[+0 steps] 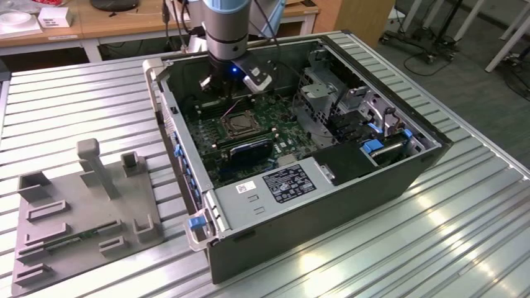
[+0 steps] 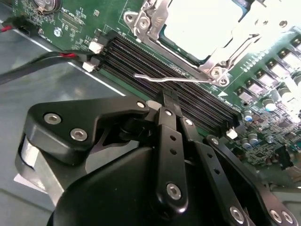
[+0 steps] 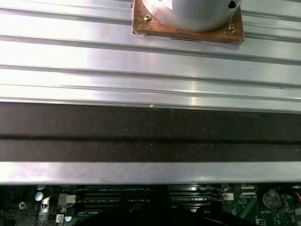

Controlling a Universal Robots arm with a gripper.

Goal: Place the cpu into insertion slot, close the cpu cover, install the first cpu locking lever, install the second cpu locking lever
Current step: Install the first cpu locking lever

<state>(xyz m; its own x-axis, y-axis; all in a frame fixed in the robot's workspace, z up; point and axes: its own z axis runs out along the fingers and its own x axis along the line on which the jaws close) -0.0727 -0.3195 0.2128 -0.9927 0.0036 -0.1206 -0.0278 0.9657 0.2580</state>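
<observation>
Inside the open computer case (image 1: 331, 205), the cpu (image 2: 202, 23) lies in the insertion slot (image 1: 238, 122) on the green motherboard (image 2: 80, 23). Its bright silvery top shows through the cut-out. The cpu cover (image 2: 153, 21) lies flat around it as a silvery frame. A thin wire locking lever (image 2: 188, 80) sticks out from the socket's corner over the black memory slots (image 2: 141, 59). My gripper (image 2: 168, 98) is shut with nothing between its fingers, its tips just short of that lever's kinked end. In the exterior view the gripper (image 1: 213, 92) hangs over the board just behind the socket.
A red and black cable (image 2: 42, 61) crosses the case floor near the gripper. A metal drive cage (image 1: 323, 99) fills the case toward the exterior view's right. A grey fixture block (image 1: 83, 205) stands on the slatted table (image 1: 463, 236) at the exterior view's left. The arm's base (image 3: 188, 14) is on the table.
</observation>
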